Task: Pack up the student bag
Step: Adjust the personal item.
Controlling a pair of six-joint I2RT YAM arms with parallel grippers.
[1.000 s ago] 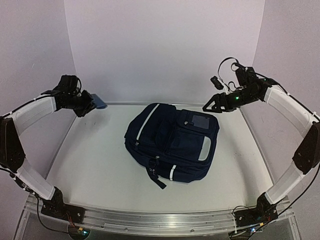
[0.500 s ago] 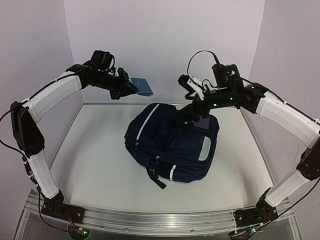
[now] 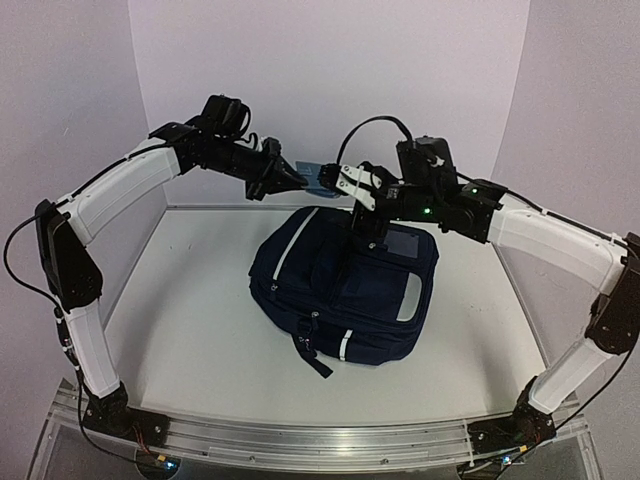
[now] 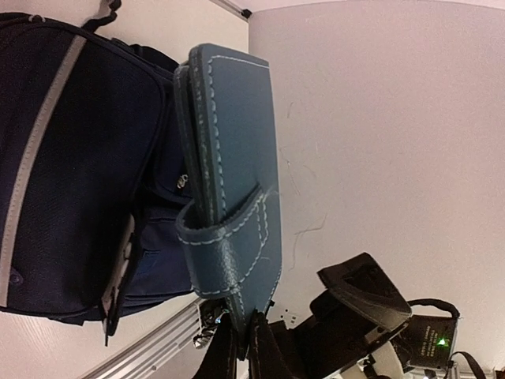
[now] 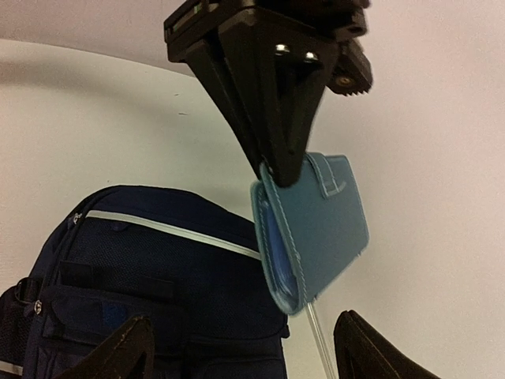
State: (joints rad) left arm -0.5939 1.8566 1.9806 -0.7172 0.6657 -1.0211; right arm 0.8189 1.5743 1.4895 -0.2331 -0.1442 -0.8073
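While the student bag is lying flat, front face up, in the middle of the surface, you are holding a blue case in the air above its far side. The left jaws are clamping that case by one end only, so it is hanging free. The right jaws are standing wide open just right of it, gripping nothing.

Two things are looking risky. A nudge from the right jaws could be working the case out of that thin pinch and dropping it behind the bag. I am also not seeing any pocket gaping open to receive it.

Judging by its grey panel, the bag is probably pointing its top far-left, its long axis running far-left to near-right.
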